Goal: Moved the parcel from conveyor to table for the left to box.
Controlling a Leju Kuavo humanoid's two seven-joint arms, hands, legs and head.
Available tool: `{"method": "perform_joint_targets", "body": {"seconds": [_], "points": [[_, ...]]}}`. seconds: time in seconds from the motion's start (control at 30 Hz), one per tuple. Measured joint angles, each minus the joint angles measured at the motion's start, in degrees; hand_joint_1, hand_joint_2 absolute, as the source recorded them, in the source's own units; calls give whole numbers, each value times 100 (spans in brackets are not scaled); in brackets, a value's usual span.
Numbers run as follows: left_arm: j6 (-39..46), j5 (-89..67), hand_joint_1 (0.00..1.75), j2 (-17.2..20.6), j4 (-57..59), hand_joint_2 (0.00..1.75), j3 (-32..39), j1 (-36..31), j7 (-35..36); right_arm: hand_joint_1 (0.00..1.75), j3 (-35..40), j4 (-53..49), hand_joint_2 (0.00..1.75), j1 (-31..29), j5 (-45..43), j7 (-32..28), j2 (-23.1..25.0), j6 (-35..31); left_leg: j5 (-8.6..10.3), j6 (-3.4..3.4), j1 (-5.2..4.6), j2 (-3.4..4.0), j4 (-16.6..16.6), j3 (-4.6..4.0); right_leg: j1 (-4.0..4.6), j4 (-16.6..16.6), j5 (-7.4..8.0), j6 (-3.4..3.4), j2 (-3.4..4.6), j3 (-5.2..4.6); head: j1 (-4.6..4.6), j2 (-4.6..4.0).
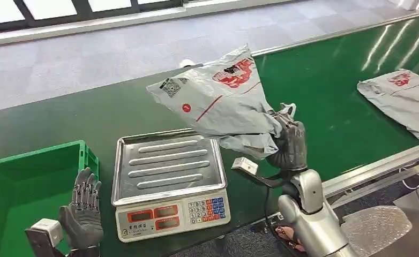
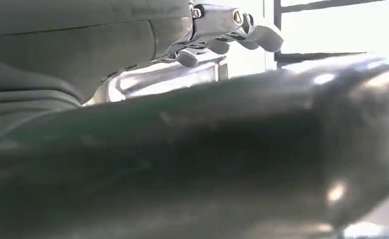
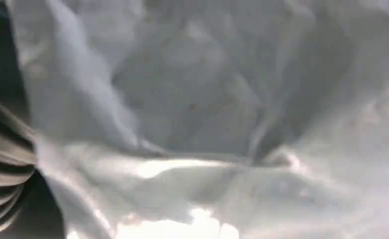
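While the right robot hand (image 1: 289, 143) clutched the floppy grey plastic mailer parcel (image 1: 223, 99) by one bunched end, it hung above the scale.
Looked light, limp and slippery; left robot hand (image 1: 83, 210) was empty, fingers spread.

At nine o'clock from my scale (image 1: 167, 184) I see a green crate (image 1: 20, 176), just beside it. A second grey bag (image 1: 403, 99) lies flat well apart at about two o'clock. Grey carpet floor (image 1: 89, 48) runs across twelve o'clock, under windows (image 1: 52, 8).
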Motion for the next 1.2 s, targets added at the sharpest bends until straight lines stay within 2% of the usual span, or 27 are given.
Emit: {"method": "perform_joint_targets", "body": {"seconds": [0.03,0.13,0.27,0.43,0.63,0.67,0.7,0.9,1.2], "points": [[-15,-20,0,-15,20,0,-20,-38,2,175,179,179,175,-159,-130,-95,106,13,12,-3,0,-1,0,38,2,1,7,0,-1,-6,-2,0],[-42,-48,0,-44,85,0,-64,-141,28,175,772,587,175,-506,-299,-139,378,26,33,-15,0,-13,0,24,8,3,23,-7,-8,-20,-4,0],[-44,-61,0,-46,123,0,-94,-175,44,175,1335,867,175,-688,-653,-273,625,466,31,-17,5,-19,-1,17,17,5,19,-11,-15,-23,0,0],[-44,-81,0,-70,92,0,-96,-158,103,175,1848,1059,175,-695,-1182,-325,837,994,29,-21,5,-25,-1,12,16,4,16,-11,-20,-26,0,0],[4,-90,0,-74,-63,0,-96,-44,199,175,2058,1079,175,-572,-1005,107,841,1818,29,-20,5,-26,-1,9,10,3,17,-10,-20,-29,0,0],[6,-90,0,-74,-83,0,-96,-27,199,140,2073,1079,175,-534,-983,136,839,1862,29,-20,5,-28,-1,7,9,3,17,-10,-21,-30,-2,0],[7,-90,0,-74,-94,0,-96,-10,201,0,2080,1079,175,-509,-970,147,839,1882,29,-20,4,-28,-1,7,9,3,17,-10,-20,-30,0,0],[98,-112,0,-81,-203,0,-94,131,267,0,2095,1136,175,-310,-620,685,778,2360,29,-21,4,-30,-1,5,10,3,17,-10,-22,-32,-2,0],[129,-138,0,-92,-306,0,-94,232,293,0,2095,1228,175,-193,-598,731,723,2358,29,-22,4,-28,-1,3,12,3,17,-10,-18,-36,-2,-2]]}}
